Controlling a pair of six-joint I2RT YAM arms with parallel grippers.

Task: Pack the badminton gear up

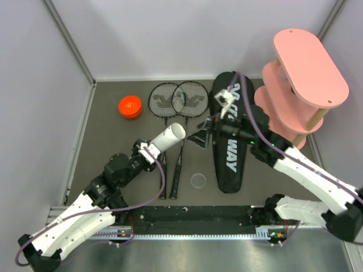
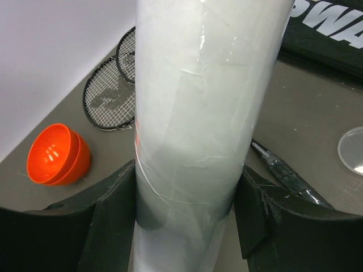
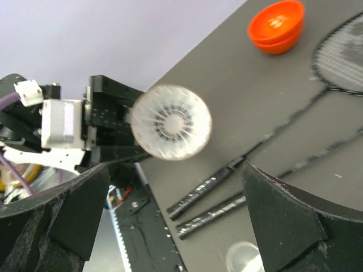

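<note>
White tube [image 1: 168,137]: likely light, thin-walled, crushable.
Clenched at lower barrel by left jaws; right jaws spread, empty; gentle grip advised.

We see the left arm [image 1: 74,224] and the right arm [image 1: 309,173] along the bottom, white with black joints and purple cables [image 1: 163,180]. The left gripper [image 1: 154,148] and right gripper [image 1: 205,131] are black.

White tube [image 1: 164,139] tilted, shuttlecock [image 3: 172,122] at its mouth, rackets [image 1: 164,102] and bag [image 1: 229,164] flat
</note>
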